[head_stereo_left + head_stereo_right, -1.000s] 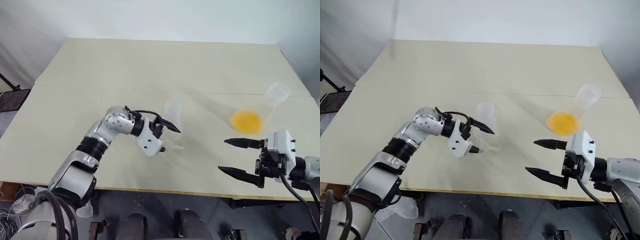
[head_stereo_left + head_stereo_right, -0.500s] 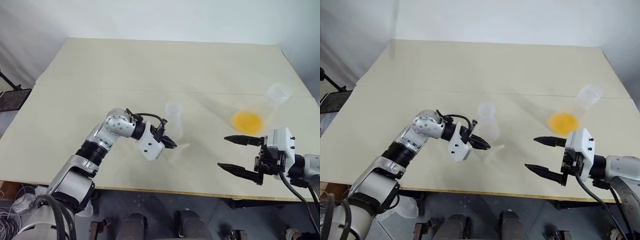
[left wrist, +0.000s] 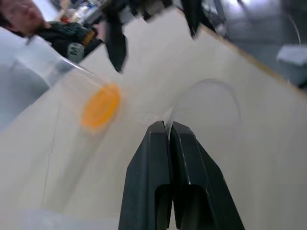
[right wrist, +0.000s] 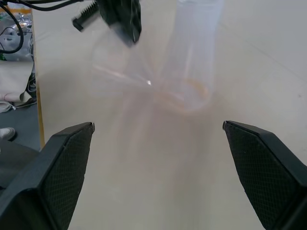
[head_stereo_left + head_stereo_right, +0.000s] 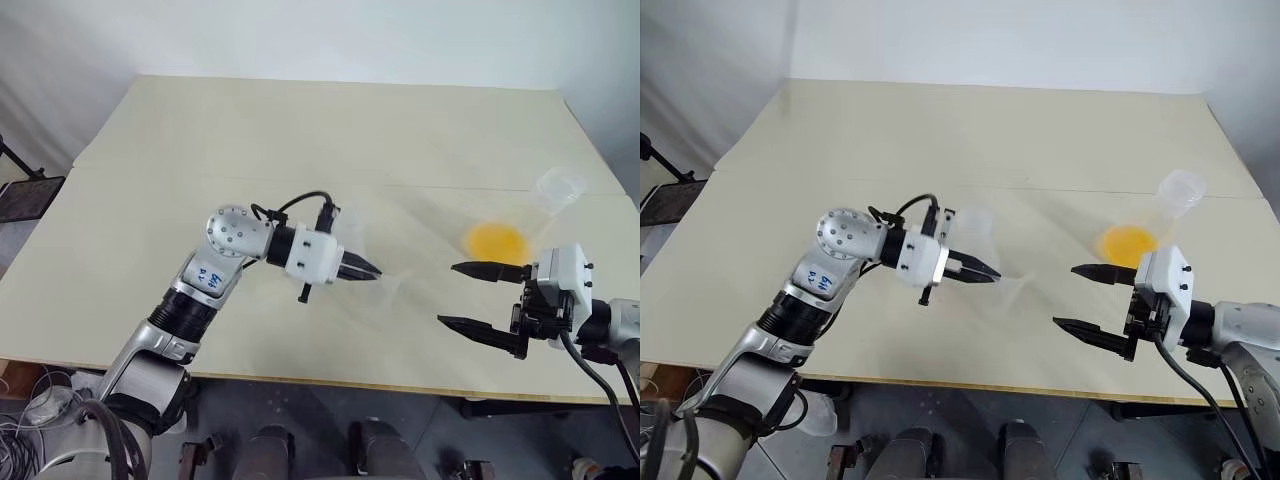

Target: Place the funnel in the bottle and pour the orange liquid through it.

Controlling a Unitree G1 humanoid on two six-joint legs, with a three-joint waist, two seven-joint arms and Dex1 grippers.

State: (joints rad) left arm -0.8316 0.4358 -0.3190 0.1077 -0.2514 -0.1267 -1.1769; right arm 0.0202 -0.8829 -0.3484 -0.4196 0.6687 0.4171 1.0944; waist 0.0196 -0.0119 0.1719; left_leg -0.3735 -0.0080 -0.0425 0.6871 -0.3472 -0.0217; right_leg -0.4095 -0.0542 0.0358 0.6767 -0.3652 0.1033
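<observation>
The left end effector (image 5: 370, 272), pinched on the funnel (image 5: 392, 284), could drop it since that rim grip looks thin, while the right end effector (image 5: 478, 296) gapes wide.

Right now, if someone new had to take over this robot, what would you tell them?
Left tool: shut, pinching the clear funnel, held well above the table.
Right tool: open and empty, just short of the cup.
The bottle stands right behind the left tool. The orange liquid sits in the bottom of the cup.
Done: funnel gripped.
Left: set the funnel into the bottle's neck, take the cup, pour the liquid through.
</observation>
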